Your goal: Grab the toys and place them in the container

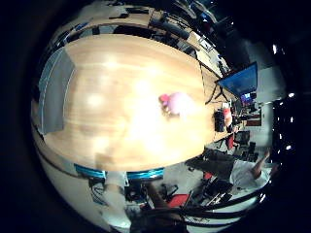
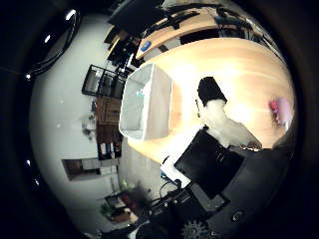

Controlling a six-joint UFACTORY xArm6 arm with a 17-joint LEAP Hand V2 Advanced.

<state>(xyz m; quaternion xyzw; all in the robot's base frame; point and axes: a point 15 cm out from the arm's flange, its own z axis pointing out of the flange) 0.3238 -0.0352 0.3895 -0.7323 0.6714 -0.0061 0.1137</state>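
A pink toy (image 1: 175, 102) lies on the light wooden table (image 1: 117, 87), near its middle. It also shows in the right thumb side palm view (image 2: 282, 108). A grey-white plastic container (image 2: 150, 100) stands on the table near one end, away from the toy, and shows as a grey bin in the right little finger side palm view (image 1: 53, 92). My hand (image 2: 221, 124) is well above the table, between the container and the toy. One white finger with a black tip (image 2: 210, 92) reaches out fairly straight and touches neither.
Desks, a lit monitor (image 1: 240, 80) and a red object (image 1: 225, 115) stand past the table's far side. A dark shelf rack (image 2: 105, 82) stands on the floor beyond the container. Teal things show past the table's edge.
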